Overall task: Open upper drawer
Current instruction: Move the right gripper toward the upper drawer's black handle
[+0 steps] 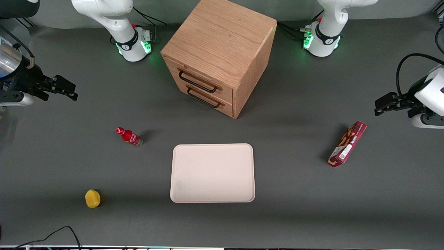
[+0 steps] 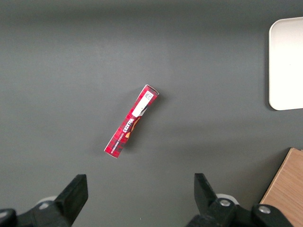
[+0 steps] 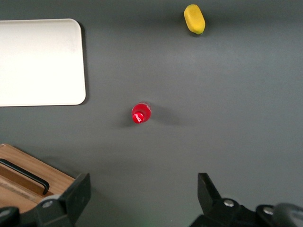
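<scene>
The wooden cabinet [image 1: 222,38] stands mid-table, farther from the front camera than the tray. Its upper drawer [image 1: 199,77] has a black bar handle [image 1: 197,82] and sits flush with the cabinet front, shut. The matching lower drawer [image 1: 208,99] is shut too. My right gripper [image 1: 71,91] hovers above the table toward the working arm's end, well apart from the cabinet, open and empty. In the right wrist view the gripper [image 3: 143,182] is wide open over bare table, and a cabinet corner [image 3: 52,179] with a black handle [image 3: 28,174] shows beside one finger.
A red bottle [image 1: 129,136] [image 3: 141,113] stands between the gripper and the white tray [image 1: 212,173] [image 3: 40,61]. A yellow fruit-like object [image 1: 92,198] [image 3: 194,19] lies nearer the front camera. A red snack box [image 1: 347,144] [image 2: 131,121] lies toward the parked arm's end.
</scene>
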`<control>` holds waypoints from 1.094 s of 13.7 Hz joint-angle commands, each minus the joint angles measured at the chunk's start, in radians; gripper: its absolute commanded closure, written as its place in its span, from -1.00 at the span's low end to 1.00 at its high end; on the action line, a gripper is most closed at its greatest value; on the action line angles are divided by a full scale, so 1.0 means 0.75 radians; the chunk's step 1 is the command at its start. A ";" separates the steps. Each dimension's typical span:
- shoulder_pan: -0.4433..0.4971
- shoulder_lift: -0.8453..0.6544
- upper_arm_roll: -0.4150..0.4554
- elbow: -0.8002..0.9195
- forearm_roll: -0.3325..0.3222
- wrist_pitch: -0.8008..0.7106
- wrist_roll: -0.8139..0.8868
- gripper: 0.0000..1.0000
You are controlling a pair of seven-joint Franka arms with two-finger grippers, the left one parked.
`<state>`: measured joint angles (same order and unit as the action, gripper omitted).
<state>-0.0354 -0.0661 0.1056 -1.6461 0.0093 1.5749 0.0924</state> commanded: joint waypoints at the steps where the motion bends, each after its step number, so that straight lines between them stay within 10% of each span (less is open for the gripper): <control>1: 0.008 0.006 0.055 0.059 0.051 -0.103 -0.115 -1.00; 9: 0.008 0.076 0.491 0.147 0.217 -0.147 -0.146 -1.00; 15: 0.018 0.331 0.561 0.145 0.433 -0.036 -0.509 -1.00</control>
<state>-0.0238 0.0880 0.5163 -1.5728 0.2985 1.5308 -0.1982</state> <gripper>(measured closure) 0.000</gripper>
